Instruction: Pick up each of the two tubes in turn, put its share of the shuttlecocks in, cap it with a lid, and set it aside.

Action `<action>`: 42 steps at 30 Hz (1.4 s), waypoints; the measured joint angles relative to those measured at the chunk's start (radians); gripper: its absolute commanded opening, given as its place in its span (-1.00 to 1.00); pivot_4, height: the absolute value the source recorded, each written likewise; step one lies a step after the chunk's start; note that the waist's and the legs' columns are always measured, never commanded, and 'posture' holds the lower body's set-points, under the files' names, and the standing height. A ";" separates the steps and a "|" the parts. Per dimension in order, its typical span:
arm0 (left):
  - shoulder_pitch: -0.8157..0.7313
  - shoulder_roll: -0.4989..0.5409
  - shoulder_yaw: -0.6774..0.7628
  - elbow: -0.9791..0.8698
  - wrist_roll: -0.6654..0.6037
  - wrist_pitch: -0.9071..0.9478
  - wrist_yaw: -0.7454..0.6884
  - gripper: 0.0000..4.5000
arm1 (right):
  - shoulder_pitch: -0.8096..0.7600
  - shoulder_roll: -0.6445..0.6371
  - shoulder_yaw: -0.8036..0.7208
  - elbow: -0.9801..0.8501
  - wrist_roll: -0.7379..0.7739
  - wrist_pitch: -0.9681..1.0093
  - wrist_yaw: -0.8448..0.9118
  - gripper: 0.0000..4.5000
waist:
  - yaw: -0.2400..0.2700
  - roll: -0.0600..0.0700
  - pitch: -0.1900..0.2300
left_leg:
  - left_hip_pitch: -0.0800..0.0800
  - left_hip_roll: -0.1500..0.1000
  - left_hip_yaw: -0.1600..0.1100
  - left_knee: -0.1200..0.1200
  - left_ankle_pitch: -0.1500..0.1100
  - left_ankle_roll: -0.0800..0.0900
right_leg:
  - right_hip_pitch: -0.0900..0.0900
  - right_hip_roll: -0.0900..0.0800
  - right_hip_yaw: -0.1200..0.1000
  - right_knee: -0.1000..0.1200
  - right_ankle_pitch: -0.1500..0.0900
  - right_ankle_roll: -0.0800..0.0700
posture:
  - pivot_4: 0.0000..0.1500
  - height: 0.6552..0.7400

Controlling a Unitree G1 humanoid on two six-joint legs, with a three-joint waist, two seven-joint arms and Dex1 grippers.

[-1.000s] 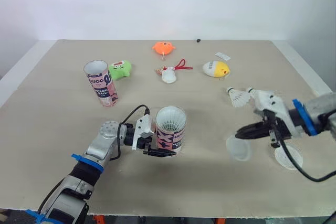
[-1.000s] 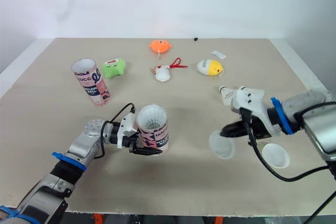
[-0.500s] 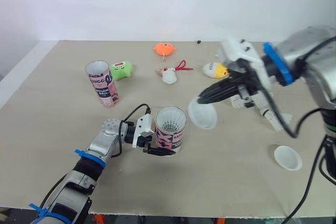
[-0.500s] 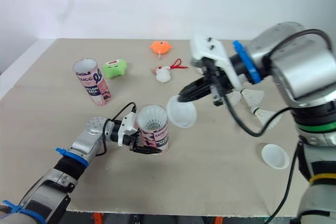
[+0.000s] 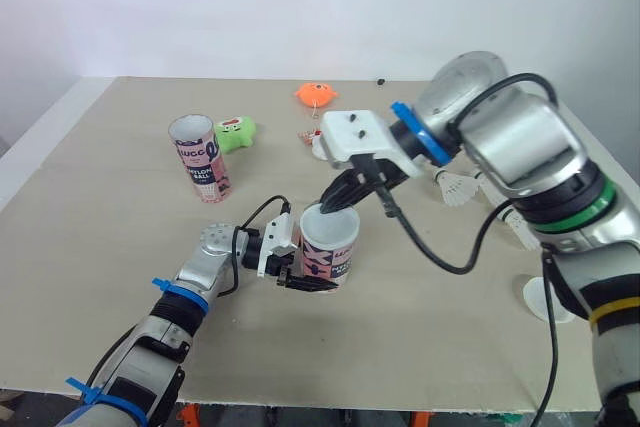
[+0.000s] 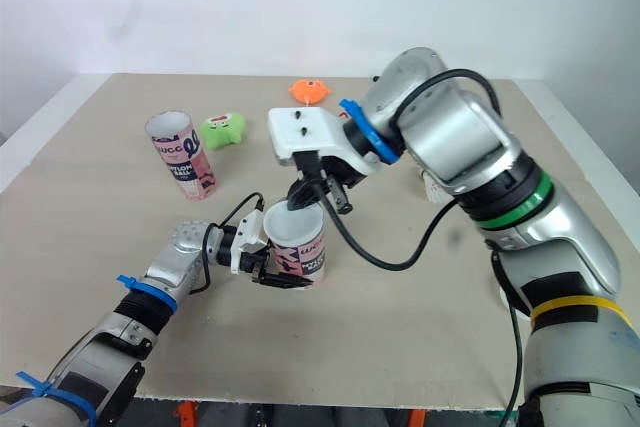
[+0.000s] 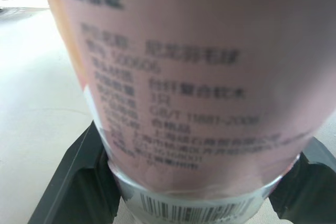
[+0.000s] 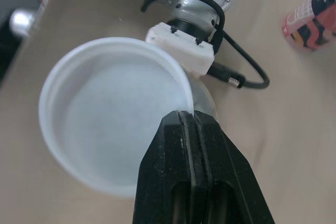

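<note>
The table (image 5: 120,247) is carrying the work near its front middle, where the left gripper (image 5: 305,282) is clamping one tube (image 5: 332,247) upright, low on its body, steadying it for capping. The right gripper (image 8: 191,116) is pinching the white lid (image 8: 110,129) by its rim, tilting it onto that tube's mouth and hiding the contents. The second tube (image 5: 205,159) is standing open, well apart to the left; three shuttlecocks (image 5: 458,187) and a spare lid (image 5: 545,299) are lying to the right

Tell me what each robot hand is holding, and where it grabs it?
The left gripper clamps the pink printed cardboard tube low on its sides, near the base. The right gripper pinches the translucent white plastic lid by its rim.
</note>
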 measured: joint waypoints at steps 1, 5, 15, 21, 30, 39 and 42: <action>0.000 0.000 0.001 0.000 0.000 0.001 0.000 0.30 | -0.004 0.004 0.001 0.008 -0.009 -0.017 0.003 -0.98 | 0.000 0.000 0.000 | 0.000 0.000 0.000 0.000 0.000 0.000 | 0.000 0.000 -0.002 0.000 0.000 0.000 | 1.00 1.00; 0.005 0.003 0.005 -0.009 0.000 0.009 0.004 0.30 | -0.014 0.013 0.002 0.036 -0.049 -0.105 0.020 -0.98 | -0.001 -0.001 0.000 | 0.000 0.001 -0.001 0.000 0.000 0.000 | 0.000 -0.001 -0.003 0.000 0.000 -0.001 | 1.00 1.00; 0.002 0.007 0.004 -0.021 0.000 0.038 0.014 0.30 | -0.021 0.006 0.003 0.007 -0.115 -0.197 0.027 -0.98 | 0.000 -0.001 0.000 | 0.000 0.001 -0.001 -0.003 0.000 0.000 | -0.002 -0.002 -0.007 0.000 0.001 -0.002 | 1.00 1.00; -0.008 0.008 -0.003 -0.021 0.009 0.039 0.014 0.30 | 0.020 -0.015 -0.017 -0.062 -0.145 -0.206 0.028 -0.98 | 0.000 -0.001 -0.001 | 0.000 0.001 0.000 -0.004 0.000 0.000 | -0.001 -0.004 -0.007 -0.001 0.000 -0.001 | 1.00 1.00; -0.001 0.022 -0.002 -0.055 0.015 0.069 0.018 0.30 | 0.061 -0.007 -0.048 -0.082 -0.171 -0.236 0.028 -0.98 | 0.000 -0.004 -0.003 | 0.001 0.002 -0.001 -0.006 0.000 0.000 | -0.001 -0.005 -0.008 -0.002 0.000 -0.002 | 1.00 1.00; 0.017 0.036 0.004 -0.086 0.016 0.084 0.020 0.30 | 0.081 0.061 -0.094 -0.039 -0.137 -0.126 0.031 0.16 | -0.001 -0.007 -0.006 | 0.001 0.007 -0.001 -0.009 0.000 0.000 | -0.003 -0.004 -0.011 -0.002 0.000 -0.008 | 1.00 1.00; 0.017 0.036 0.005 -0.094 0.016 0.086 0.020 0.30 | 0.059 0.079 -0.098 0.013 -0.073 -0.035 0.046 0.16 | 0.000 -0.006 -0.004 | -0.001 0.007 0.000 -0.009 0.001 0.000 | -0.005 -0.004 -0.012 -0.002 0.003 -0.013 | 1.00 1.00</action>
